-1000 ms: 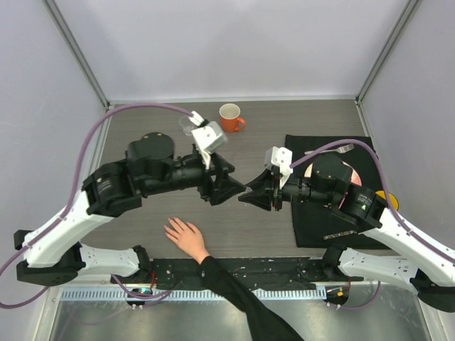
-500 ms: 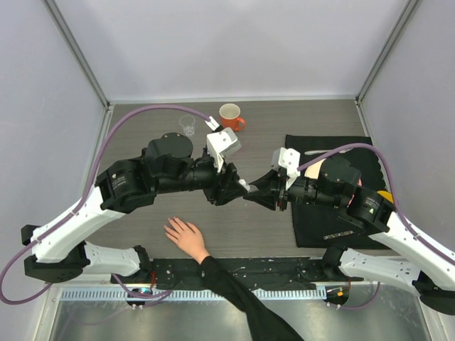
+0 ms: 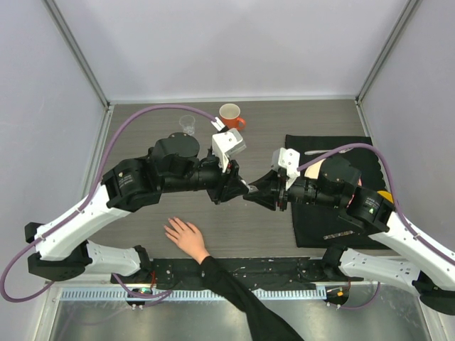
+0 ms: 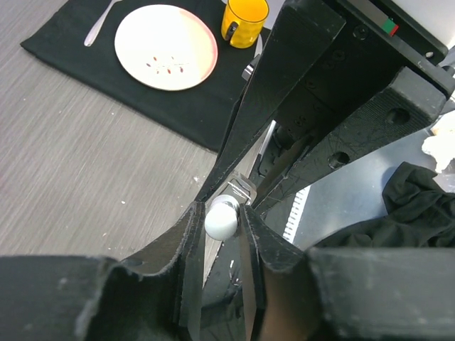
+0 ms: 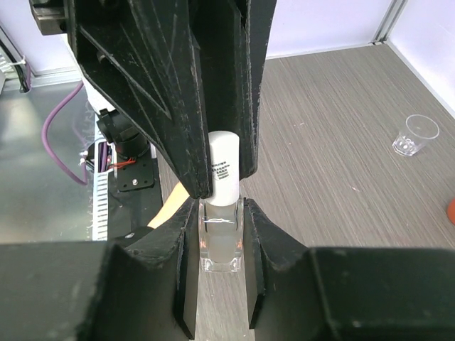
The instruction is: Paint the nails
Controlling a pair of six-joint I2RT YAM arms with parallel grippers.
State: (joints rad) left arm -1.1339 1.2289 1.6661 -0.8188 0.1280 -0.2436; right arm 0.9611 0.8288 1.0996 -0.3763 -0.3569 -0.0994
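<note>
A bare hand with a black sleeve lies flat at the near table edge; its nails are too small to make out. A sliver of it shows in the right wrist view. My right gripper is shut on a small clear bottle, held above the table's middle. My left gripper meets it tip to tip and is shut on the bottle's white cap. The hand lies below and to the left of both grippers.
An orange mug and a small clear cup stand at the back. A black mat on the right holds a plate, a yellow mug and cutlery.
My left arm has swung right until its fingers closed round the white cap. My right gripper with the bottle has shifted slightly right. The hand has not moved.
</note>
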